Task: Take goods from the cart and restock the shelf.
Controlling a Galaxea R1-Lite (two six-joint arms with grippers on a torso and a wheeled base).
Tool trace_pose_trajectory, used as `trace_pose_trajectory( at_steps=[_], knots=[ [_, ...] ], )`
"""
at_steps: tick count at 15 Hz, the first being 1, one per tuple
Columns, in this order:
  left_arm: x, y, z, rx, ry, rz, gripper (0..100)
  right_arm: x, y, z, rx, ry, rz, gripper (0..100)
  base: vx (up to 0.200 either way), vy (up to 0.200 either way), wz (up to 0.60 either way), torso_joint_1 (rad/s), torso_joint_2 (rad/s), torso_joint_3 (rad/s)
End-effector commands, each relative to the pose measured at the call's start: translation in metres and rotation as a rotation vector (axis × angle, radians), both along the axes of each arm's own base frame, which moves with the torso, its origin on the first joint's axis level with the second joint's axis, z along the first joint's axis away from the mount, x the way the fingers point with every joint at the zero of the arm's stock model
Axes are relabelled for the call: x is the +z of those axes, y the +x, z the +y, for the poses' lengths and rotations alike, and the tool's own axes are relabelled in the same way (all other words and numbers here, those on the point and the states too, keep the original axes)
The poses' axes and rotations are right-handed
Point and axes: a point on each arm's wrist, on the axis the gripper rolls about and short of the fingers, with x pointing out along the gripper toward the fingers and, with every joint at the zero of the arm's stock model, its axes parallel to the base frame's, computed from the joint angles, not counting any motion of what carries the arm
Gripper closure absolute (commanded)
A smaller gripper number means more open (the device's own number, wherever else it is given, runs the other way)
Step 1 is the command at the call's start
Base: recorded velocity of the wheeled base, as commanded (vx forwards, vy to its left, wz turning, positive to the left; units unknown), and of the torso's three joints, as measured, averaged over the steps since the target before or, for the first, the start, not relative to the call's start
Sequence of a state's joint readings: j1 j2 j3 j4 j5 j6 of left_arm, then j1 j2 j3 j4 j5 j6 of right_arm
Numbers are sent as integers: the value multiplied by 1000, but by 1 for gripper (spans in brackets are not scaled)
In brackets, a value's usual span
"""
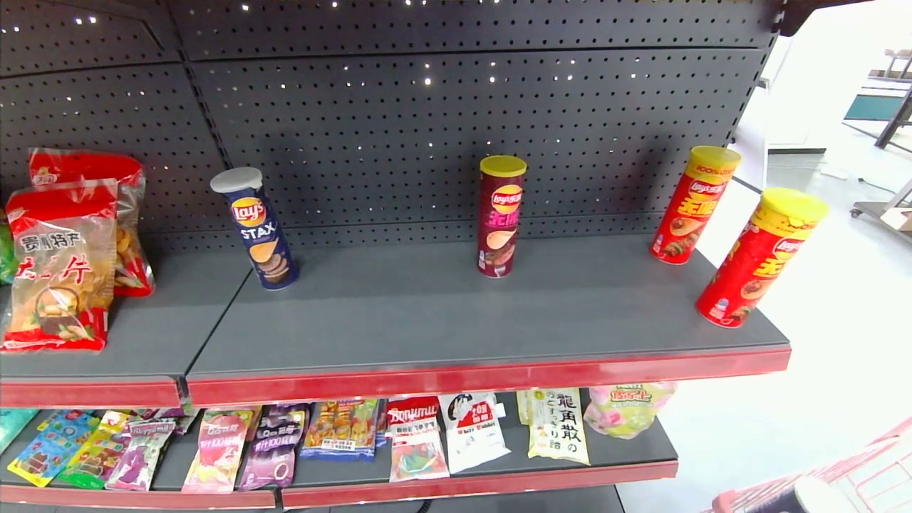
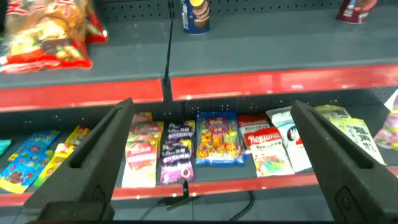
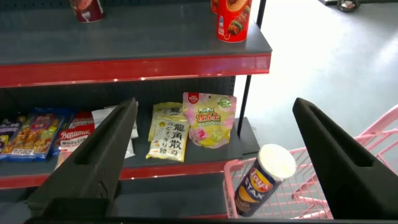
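Both pincers hang nearest, in front of the shelving, and neither holds anything. On the left pincer (image 2: pixel 211 106) the two dark fingers are spread wide. It faces the lower shelf (image 2: pixel 273 180), level with a row of sweet packets (image 2: pixel 217 140). On the right pincer (image 3: pixel 214 102) the fingers are just as wide apart. It hangs near the shelving's right end, facing the pink wire cart (image 3: pixel 229 174). Inside that cart a dark can (image 3: pixel 261 180) with a white lid leans tilted in the corner nearest the shelving, lid uppermost, and neither pincer touches it. In the head view the cart (image 1: pixel 869 463) stands on the floor at the lower right, just beside the shelving's end.

Farther back, the lower shelf (image 1: pixel 627 449) carries the flat packets (image 1: pixel 342 427) side by side along its front, with a pale green pouch (image 1: pixel 630 407) at the right end.

Above it, the upper shelf (image 1: pixel 427 335), which has a red front edge, holds four cans standing on their bases.
- The front red can (image 1: pixel 759 256) stands near the front right corner.
- The rear red can (image 1: pixel 692 205) stands behind it, close to the back wall.
- The maroon can (image 1: pixel 500 214), with a yellow lid, stands about midway along, toward the back.
- The blue can (image 1: pixel 255 228), with a white lid, stands to the left, just beside the seam between two shelf boards.

On the left board two red snack bags (image 1: pixel 60 263) stand one behind the other. A dark pegboard (image 1: pixel 427 114) closes the back.
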State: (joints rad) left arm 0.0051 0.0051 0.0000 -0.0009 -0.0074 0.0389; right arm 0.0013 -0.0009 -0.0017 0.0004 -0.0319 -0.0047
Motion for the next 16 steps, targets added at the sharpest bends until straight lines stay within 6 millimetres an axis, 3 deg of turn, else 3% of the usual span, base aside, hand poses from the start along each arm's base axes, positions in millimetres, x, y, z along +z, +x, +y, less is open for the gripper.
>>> trace_pose_trajectory(
  at_steps=[1, 3, 16],
  knots=[
    [0, 0, 0, -1, -1, -1, 0, 0, 0, 0, 1, 0, 1, 0, -200, 0, 0, -7, 7, 12],
    [0, 0, 0, -1, -1, -1, 0, 0, 0, 0, 1, 0, 1, 0, 0, 0, 0, 0, 0, 0],
    [0, 0, 0, -16, -1, 2, 0, 0, 0, 0, 1, -1, 1, 0, 0, 0, -600, 2, 1, 1]
  ],
)
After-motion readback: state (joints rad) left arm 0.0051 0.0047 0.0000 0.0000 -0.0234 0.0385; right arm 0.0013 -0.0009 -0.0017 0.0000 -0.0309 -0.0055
